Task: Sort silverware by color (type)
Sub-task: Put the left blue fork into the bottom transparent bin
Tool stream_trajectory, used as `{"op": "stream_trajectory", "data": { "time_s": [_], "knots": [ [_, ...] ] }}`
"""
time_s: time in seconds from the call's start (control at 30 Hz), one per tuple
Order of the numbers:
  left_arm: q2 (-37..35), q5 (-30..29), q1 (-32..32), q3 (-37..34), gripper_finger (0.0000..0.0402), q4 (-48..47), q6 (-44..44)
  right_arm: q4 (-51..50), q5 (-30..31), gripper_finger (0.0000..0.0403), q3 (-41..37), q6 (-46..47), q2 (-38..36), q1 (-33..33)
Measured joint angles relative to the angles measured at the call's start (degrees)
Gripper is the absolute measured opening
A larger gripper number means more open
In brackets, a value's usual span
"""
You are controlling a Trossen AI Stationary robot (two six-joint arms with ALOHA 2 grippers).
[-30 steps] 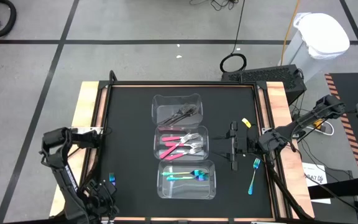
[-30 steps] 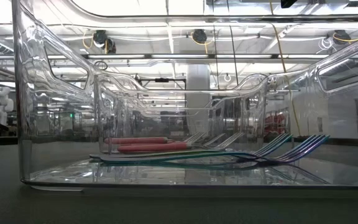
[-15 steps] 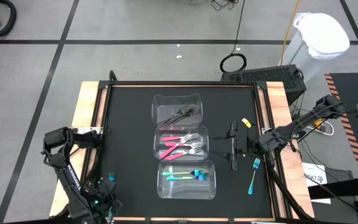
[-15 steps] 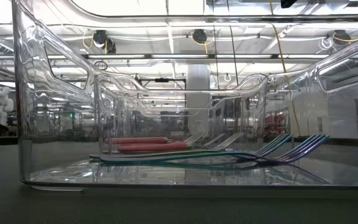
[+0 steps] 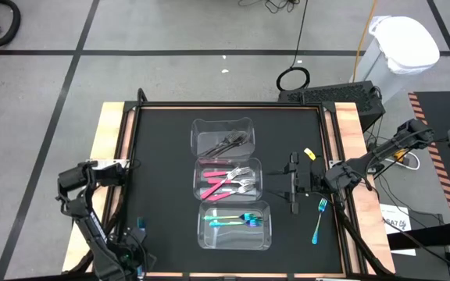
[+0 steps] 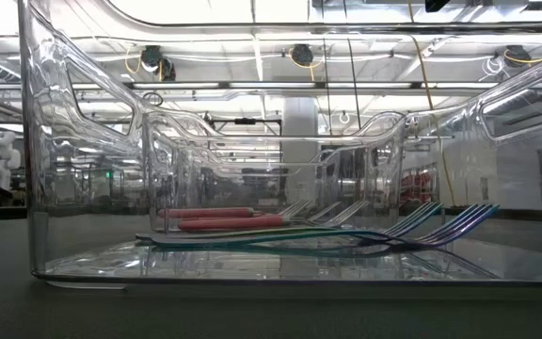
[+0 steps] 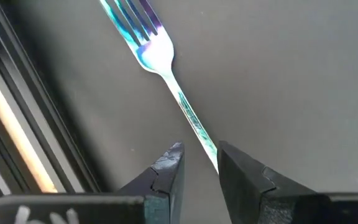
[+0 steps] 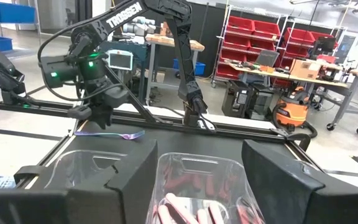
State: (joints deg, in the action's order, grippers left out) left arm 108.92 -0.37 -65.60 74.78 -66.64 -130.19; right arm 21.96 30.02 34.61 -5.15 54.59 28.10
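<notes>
A teal fork (image 7: 146, 43) lies on the black mat at the near left corner (image 5: 141, 226). My left gripper (image 7: 199, 152) points down over it, open, one finger on each side of the handle's end. Three clear containers stand in a row at the middle. The far one holds dark grey forks (image 5: 226, 141), the middle one pink-handled forks (image 5: 225, 182), and the near one teal forks (image 5: 237, 222). Another teal fork (image 5: 319, 219) lies on the mat at the right. My right gripper (image 5: 293, 184) hangs level beside the containers, open and empty (image 8: 197, 180).
A raised black frame with wooden side strips (image 5: 106, 148) borders the mat. A small yellow piece (image 5: 309, 154) lies near my right arm. In the low view the near container's wall (image 6: 45, 188) fills the picture.
My left gripper has sunk toward the teal fork at the near left corner and has rolled about its own axis. The fork has not moved.
</notes>
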Motion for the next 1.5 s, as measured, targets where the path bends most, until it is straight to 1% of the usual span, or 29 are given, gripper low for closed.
{"op": "stream_trajectory", "data": {
  "time_s": [0.17,0.33,0.5,0.67,0.73,0.8,0.97,1.0,1.2,1.37,1.5],
  "knots": [
    [0.36,-0.76,0.0,0.0,0.0098,-0.51,-2.65,0.02,0.01,0.0231,0.0,0.0,-0.01,0.0],
    [2.97,-1.26,-0.13,-0.02,0.0098,-0.89,-4.06,0.0,0.0,0.0231,0.0,0.0,0.0,0.0],
    [5.35,-1.41,-0.09,-0.04,0.0098,-0.86,-4.02,0.0,0.0,0.0231,0.0,0.0,0.0,0.0],
    [5.51,-2.58,-0.09,-0.04,0.0097,-0.9,-2.72,0.01,0.01,0.0231,0.0,-0.01,-0.01,0.0],
    [5.51,-3.1,-0.07,-0.04,0.0091,-0.9,-1.66,0.02,0.02,0.0231,0.0,-0.02,0.0,0.0],
    [5.53,-3.9,-0.02,-0.04,0.0076,-0.87,-1.41,0.02,0.01,0.0231,0.0,-0.03,0.0,0.0],
    [5.53,-7.37,-0.02,-0.09,0.0015,-0.82,2.18,0.02,0.0,0.0231,0.0,-0.09,0.0,0.0],
    [5.53,-7.53,0.13,-0.29,0.001,-0.53,3.0,0.02,0.0,0.0231,0.0,-0.09,-0.02,0.0],
    [5.27,-8.18,0.45,-1.86,0.0007,0.45,6.19,0.02,0.0,0.0231,0.0,-0.07,0.0,0.0],
    [5.24,-11.41,0.5,-2.16,0.0003,-1.85,6.22,0.04,0.0,0.0231,0.0,-0.15,0.0,0.0],
    [3.35,-12.23,0.76,-2.19,0.0002,-4.58,6.22,0.1,0.02,0.0231,0.0,-0.4,0.3,0.0]
  ]
}}
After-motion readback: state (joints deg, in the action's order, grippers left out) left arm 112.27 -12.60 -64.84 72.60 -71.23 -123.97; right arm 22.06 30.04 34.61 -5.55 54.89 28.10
